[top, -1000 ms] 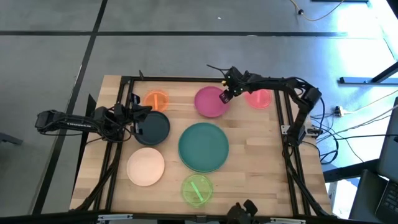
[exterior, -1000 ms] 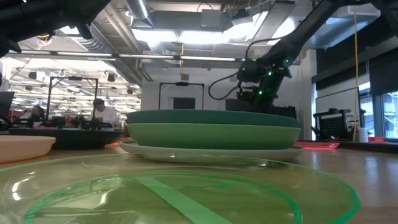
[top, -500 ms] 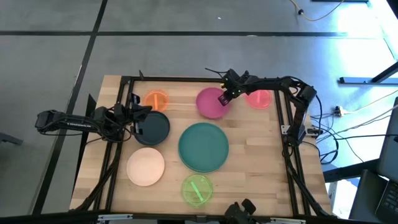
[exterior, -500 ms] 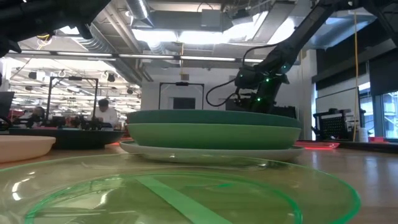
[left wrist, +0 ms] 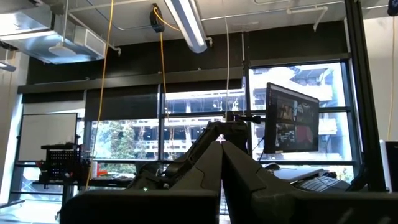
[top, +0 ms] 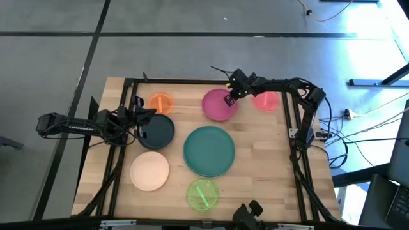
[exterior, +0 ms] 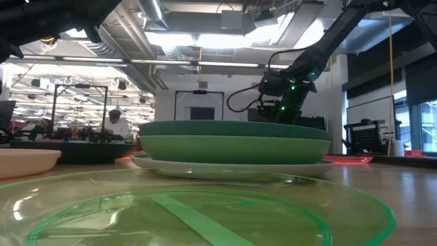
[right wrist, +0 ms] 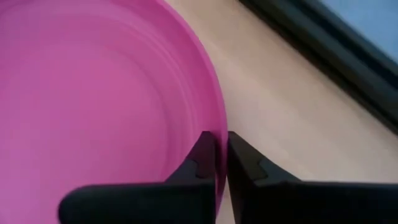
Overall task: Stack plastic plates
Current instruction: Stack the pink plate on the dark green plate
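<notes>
A pale wooden desk (top: 255,153) framed by dark rails stands on a grey floor, and the low view looks across it into a lit workshop with ceiling pipes and a person seated far off at the left. The right gripper (top: 231,96) reaches in from the far right corner and sits at the right rim of the magenta plate (top: 217,106), near the desk's far edge; in the right wrist view its jaws are nearly closed, one finger inside the rim and one outside, pinching the magenta plate's (right wrist: 93,106) edge between them. Just beside it to the right, lies the pink-red plate (top: 266,101). The large teal plate (top: 209,150) lies at the middle of the desk, and the low view shows it topping a stack, with a green plate (exterior: 235,148) under it and a pale grey-blue plate (exterior: 232,166) at the bottom. The lime plate (top: 202,195) lies at the near edge, the peach plate (top: 150,172) to its left, the navy plate (top: 157,131) farther back, and the orange plate (top: 160,103) near the far left. The left gripper (top: 142,120) waits at the navy plate's left side; its jaws (left wrist: 221,168) are pressed together and hold nothing.
</notes>
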`<state>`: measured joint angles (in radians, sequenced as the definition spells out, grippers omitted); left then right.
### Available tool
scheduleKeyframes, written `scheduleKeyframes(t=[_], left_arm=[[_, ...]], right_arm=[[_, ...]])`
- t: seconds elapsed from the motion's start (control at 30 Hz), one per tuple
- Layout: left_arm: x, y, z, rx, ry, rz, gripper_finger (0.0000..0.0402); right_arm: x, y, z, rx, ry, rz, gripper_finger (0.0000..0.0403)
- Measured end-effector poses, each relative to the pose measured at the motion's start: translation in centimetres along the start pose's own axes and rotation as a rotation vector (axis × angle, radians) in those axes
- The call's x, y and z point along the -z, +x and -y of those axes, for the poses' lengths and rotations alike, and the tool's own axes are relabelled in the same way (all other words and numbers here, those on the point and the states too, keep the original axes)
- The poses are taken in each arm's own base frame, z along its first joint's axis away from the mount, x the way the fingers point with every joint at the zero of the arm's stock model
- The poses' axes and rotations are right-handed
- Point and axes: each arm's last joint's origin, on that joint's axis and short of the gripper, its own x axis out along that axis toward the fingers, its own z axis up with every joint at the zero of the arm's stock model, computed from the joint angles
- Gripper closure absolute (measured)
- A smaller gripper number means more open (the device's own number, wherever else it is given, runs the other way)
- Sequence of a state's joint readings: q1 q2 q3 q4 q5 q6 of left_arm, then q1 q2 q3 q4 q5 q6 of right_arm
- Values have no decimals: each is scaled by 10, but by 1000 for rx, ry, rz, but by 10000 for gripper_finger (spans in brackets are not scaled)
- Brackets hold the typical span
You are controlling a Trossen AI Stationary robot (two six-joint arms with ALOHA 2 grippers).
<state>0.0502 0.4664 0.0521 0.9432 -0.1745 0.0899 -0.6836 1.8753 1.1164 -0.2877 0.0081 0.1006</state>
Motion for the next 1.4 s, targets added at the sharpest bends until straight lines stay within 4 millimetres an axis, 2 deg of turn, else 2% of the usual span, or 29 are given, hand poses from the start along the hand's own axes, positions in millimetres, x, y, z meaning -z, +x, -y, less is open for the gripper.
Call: scheduleKeyframes(t=[0.23,0.47,0.73,1.0,1.13,1.4], left_arm=[[0,0,0,0,2,0,401],[0,0,0,0,2,0,401],[0,0,0,-1,1,0,401],[0,0,0,0,1,0,401],[0,0,0,0,1,0,401],[0,0,0,0,1,0,401]], right_arm=[[-10,-25,12,20,23,66,402],[-18,-67,9,4,1,159,402],[-18,-110,6,-111,-14,216,402],[-10,-128,0,-292,-33,171,402],[-8,-128,-14,-339,-69,155,402],[1,-132,-64,-442,-205,143,402]])
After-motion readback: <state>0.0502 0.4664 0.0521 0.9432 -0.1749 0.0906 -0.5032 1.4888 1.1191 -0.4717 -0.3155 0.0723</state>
